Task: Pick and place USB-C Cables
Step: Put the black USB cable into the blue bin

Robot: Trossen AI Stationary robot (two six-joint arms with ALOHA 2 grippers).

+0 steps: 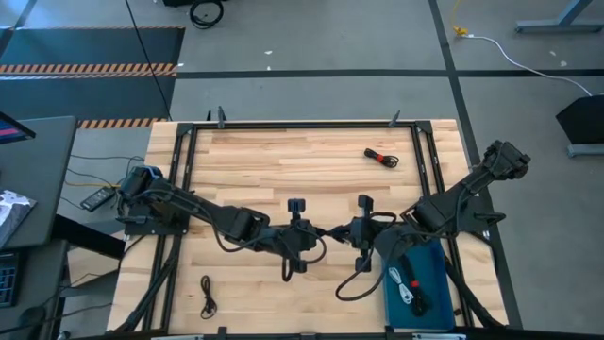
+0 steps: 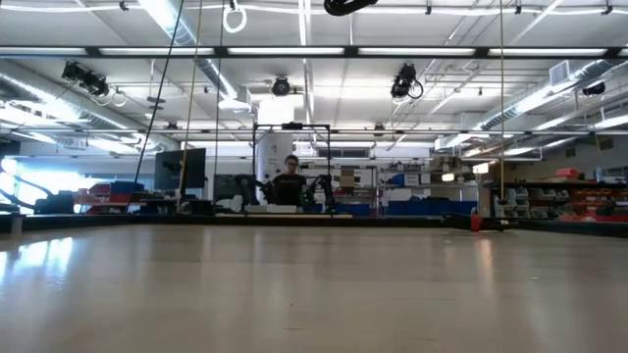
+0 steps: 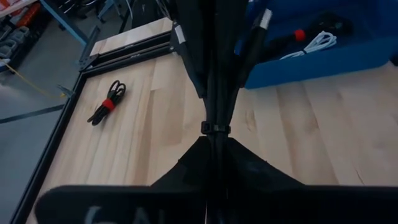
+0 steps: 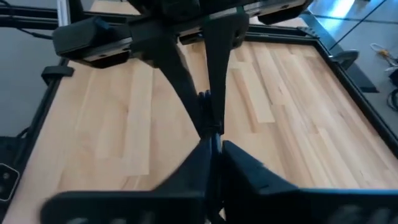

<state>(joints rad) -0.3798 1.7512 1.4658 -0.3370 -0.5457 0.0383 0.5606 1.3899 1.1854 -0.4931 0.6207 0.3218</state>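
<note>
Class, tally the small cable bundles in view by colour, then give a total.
Black, red band: 2, one loose, one in the tray
White: 1
Plain black: 1
Total: 4

A pale wood-plank tabletop (image 1: 283,161) fills the centre of the high view, edged by a black metal frame (image 1: 302,124). At the far left edge sits a dark side desk (image 1: 33,179). Striped hazard tape (image 1: 90,69) runs across the grey floor at upper left. A white cord (image 1: 528,59) with a yellow end trails at upper right. In the low view, a person (image 2: 289,181) sits far back in the room at centre.
</note>
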